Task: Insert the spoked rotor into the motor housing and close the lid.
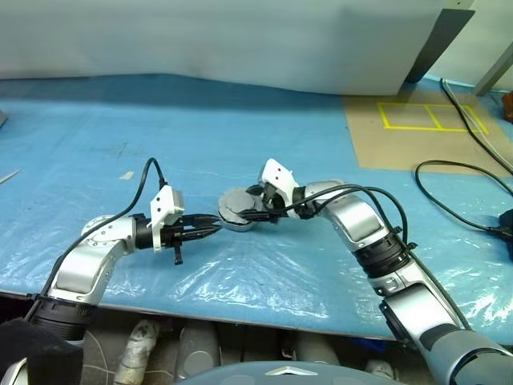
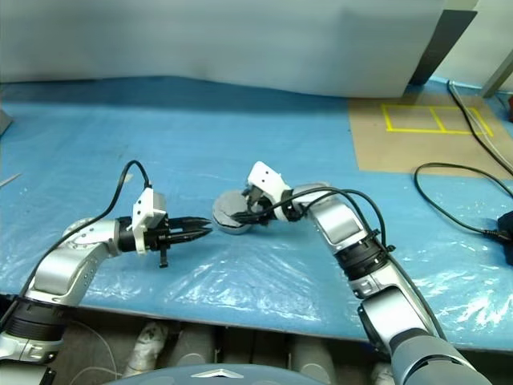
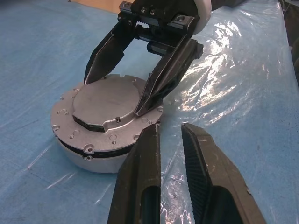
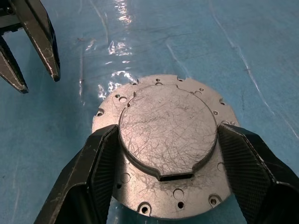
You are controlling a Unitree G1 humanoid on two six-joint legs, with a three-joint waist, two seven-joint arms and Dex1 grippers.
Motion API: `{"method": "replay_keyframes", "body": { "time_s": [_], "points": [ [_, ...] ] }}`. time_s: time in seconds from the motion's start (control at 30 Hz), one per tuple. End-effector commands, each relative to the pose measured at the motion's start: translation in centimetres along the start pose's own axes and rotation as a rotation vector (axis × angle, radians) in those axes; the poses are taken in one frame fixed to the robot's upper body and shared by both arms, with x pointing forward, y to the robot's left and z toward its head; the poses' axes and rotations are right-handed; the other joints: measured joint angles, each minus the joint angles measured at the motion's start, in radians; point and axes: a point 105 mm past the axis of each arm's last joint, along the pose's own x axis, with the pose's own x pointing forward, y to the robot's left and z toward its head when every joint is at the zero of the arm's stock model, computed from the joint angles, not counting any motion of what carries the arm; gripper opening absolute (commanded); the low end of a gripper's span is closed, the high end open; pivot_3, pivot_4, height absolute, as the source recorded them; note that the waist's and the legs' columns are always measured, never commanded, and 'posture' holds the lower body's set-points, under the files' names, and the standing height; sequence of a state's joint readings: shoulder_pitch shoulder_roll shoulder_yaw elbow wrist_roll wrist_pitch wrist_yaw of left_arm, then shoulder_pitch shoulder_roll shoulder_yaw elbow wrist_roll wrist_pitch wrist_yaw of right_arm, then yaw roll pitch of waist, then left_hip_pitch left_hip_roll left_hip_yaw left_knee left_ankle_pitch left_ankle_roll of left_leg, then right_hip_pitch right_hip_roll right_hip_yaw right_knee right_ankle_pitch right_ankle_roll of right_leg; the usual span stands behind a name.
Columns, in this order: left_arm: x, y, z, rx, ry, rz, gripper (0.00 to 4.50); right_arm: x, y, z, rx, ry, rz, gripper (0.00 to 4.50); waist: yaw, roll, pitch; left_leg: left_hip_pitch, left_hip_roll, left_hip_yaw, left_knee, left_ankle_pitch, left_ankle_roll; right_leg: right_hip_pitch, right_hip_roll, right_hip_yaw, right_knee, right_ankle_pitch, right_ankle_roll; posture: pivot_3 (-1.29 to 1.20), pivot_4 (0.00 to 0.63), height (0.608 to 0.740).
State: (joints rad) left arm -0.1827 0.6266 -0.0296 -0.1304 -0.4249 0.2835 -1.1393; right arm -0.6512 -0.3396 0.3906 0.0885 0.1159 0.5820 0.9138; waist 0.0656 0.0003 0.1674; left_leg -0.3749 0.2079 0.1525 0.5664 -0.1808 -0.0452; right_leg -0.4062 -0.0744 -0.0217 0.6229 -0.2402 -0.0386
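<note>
The lid (image 4: 168, 135), a scratched grey disc with a raised centre hub and a flange of screw holes, lies smooth face up on top of the motor housing (image 3: 88, 161), whose pale rim shows beneath it. My right gripper (image 1: 255, 210) reaches over it from the right, its fingers (image 4: 100, 158) pressed to either side of the hub, shut on the lid. My left gripper (image 1: 215, 230) is shut and empty, level, with its tips a short way from the disc's left edge. The spoked rotor is out of view.
The work surface is a table under crinkled blue plastic sheet (image 1: 120, 144). A brown board with yellow tape (image 1: 433, 116) lies at the far right, with black cables (image 1: 457, 184) trailing over it. The table's front edge (image 1: 240, 313) runs just below both arms.
</note>
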Motion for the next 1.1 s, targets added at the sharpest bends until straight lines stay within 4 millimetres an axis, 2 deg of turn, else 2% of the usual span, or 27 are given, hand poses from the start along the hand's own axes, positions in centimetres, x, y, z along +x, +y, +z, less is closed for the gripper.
{"method": "replay_keyframes", "body": {
  "time_s": [0.03,0.3,0.6,0.9,1.1],
  "points": [
    [-0.5,0.3,0.8,0.025,-0.015,0.016,0.77,0.3,0.3,0.3,-0.054,0.009,0.011,2.97,0.000,0.000,0.000,0.000,0.000,0.000,0.000,0.000,0.000,0.000,0.000,0.000,0.000,0.000,0.000,0.00,0.150,0.740],
    [-0.4,0.5,0.9,0.031,-0.014,0.013,0.77,-0.6,-0.5,-0.8,-0.056,0.028,-0.017,2.97,0.001,0.000,0.000,0.000,0.000,0.000,0.000,0.000,0.000,0.000,0.000,0.000,0.000,0.000,0.000,0.00,0.150,0.740],
    [-0.1,0.5,0.9,0.034,-0.015,0.009,0.77,0.8,-0.1,-2.1,-0.019,0.053,-0.039,2.97,-0.004,0.000,0.000,0.003,0.000,0.000,0.000,0.000,0.000,0.002,0.000,0.000,0.001,0.000,0.000,0.00,0.150,0.740],
    [0.2,1.0,0.9,0.040,-0.013,0.046,0.77,0.2,-0.2,-7.4,-0.100,0.226,-0.053,2.97,-0.007,0.001,-0.003,0.012,0.000,0.000,0.000,0.000,0.000,0.010,-0.001,0.001,0.001,0.000,0.000,0.00,0.150,0.740],
    [1.3,2.5,0.6,0.057,-0.013,0.139,0.77,-0.4,-0.1,-7.0,-0.080,0.186,-0.040,2.97,0.006,0.002,-0.004,0.022,-0.001,0.001,-0.002,-0.001,0.001,0.020,-0.001,0.002,-0.001,0.000,0.001,0.00,0.150,0.740]
  ]
}}
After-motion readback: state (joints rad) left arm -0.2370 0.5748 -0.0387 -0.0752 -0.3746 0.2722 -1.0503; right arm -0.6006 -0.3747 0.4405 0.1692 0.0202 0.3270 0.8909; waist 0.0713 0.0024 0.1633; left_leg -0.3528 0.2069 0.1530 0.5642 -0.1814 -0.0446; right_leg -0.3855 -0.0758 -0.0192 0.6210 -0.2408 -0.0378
